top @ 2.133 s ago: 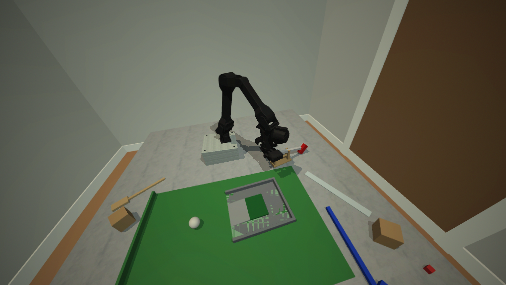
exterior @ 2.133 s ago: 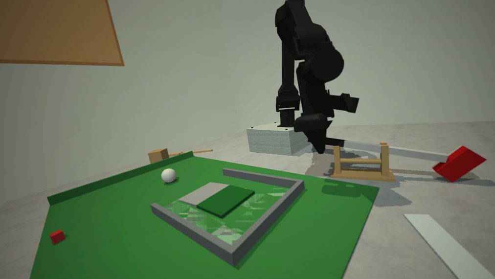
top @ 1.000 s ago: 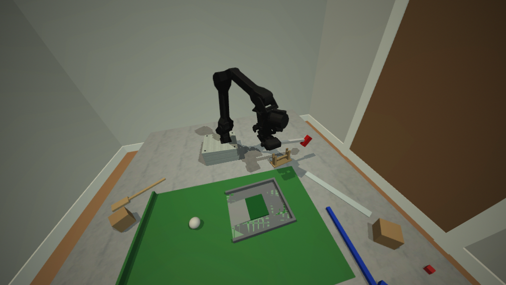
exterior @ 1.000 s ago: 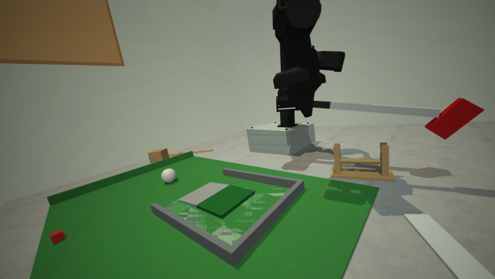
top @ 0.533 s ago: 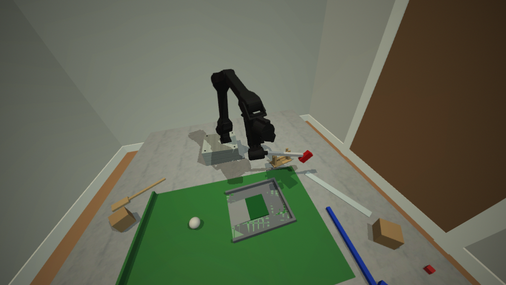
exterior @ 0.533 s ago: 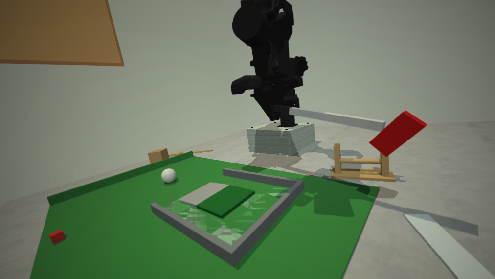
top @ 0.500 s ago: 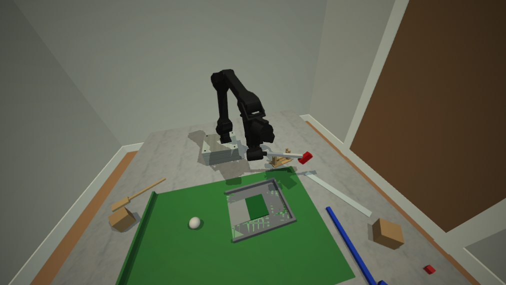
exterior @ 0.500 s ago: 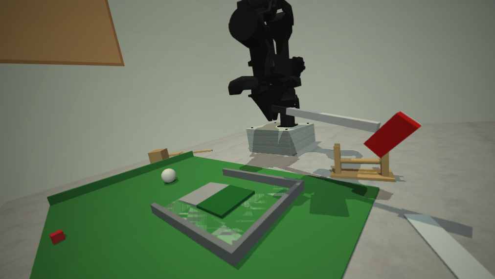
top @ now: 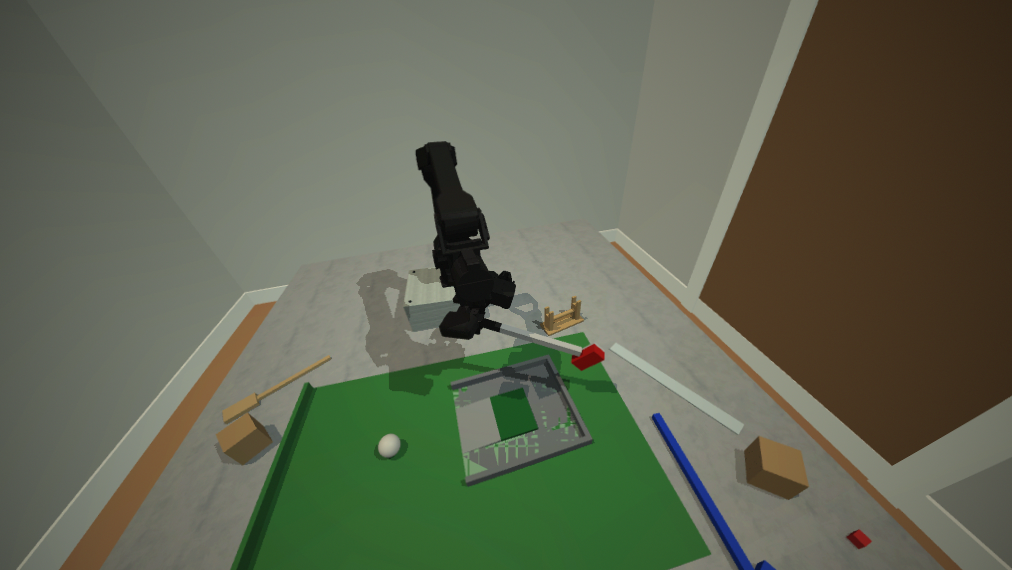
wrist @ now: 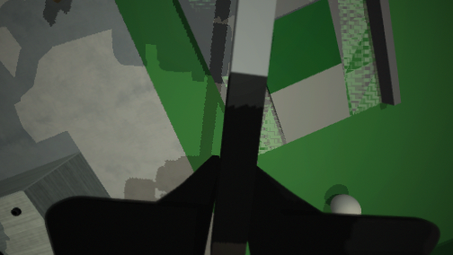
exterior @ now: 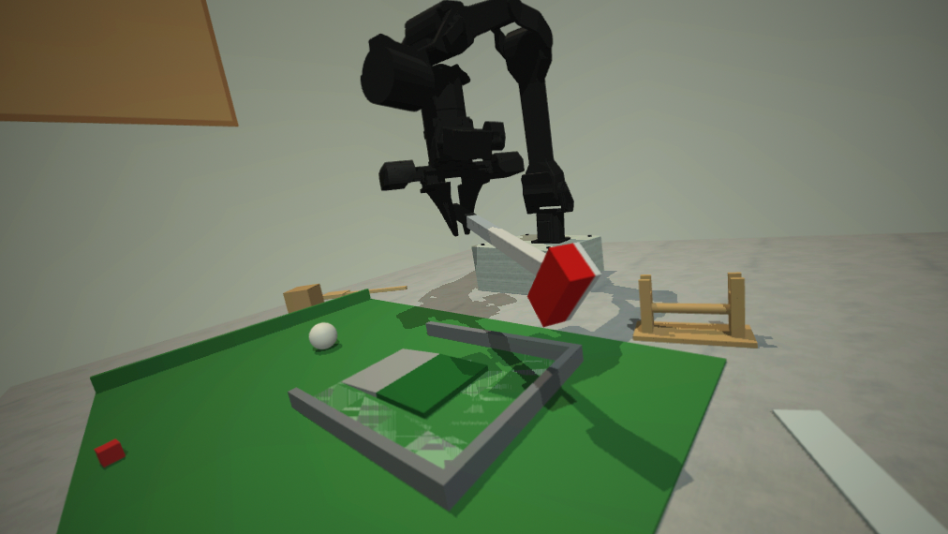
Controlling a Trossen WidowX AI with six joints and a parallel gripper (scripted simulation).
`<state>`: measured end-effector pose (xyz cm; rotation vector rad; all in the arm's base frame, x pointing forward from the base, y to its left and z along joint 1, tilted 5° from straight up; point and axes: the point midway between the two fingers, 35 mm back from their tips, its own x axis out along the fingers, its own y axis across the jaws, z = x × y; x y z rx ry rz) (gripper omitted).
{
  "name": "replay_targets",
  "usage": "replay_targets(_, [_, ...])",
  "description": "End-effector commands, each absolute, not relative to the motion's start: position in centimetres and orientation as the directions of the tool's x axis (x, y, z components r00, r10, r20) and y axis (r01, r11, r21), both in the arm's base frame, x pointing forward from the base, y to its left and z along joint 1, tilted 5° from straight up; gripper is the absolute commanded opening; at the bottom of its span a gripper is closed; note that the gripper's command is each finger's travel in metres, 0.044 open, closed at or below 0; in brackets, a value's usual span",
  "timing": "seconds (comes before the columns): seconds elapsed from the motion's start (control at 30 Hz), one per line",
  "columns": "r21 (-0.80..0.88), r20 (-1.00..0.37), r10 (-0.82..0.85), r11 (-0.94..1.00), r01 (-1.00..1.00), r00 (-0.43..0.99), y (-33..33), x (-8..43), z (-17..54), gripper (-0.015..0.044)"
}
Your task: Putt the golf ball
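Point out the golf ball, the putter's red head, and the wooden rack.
golf ball (top: pixel 388 444), top view, middle of the ball
putter's red head (exterior: pixel 562 284), exterior view, its broad red face
wooden rack (exterior: pixel 689 308), exterior view, its upper crossbar

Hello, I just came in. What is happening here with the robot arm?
The arm's end effector is shut on the dark grip end of the red putter and holds it in the air, head tilted down over the far edge of the green mat. The golf ball lies untouched on the mat, apart from the putter. The raised green, inside its grey frame, has no ball on it. No putt is made yet.
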<state>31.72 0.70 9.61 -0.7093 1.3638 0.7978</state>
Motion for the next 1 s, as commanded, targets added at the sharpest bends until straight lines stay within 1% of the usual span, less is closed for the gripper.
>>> replay_targets(0.0, [0.019, -0.997, 0.072, 0.629, -0.777, 0.034, -1.7, 31.9, 9.5, 0.0])
replay_targets(0.47, [0.028, -0.998, 0.05, 0.821, -0.57, 0.023, -9.7, 31.0, 8.9, 0.0])
replay_targets(0.97, [0.034, -0.999, 0.037, 0.953, -0.3, 0.004, -17.9, 27.7, 8.3, 0.0])
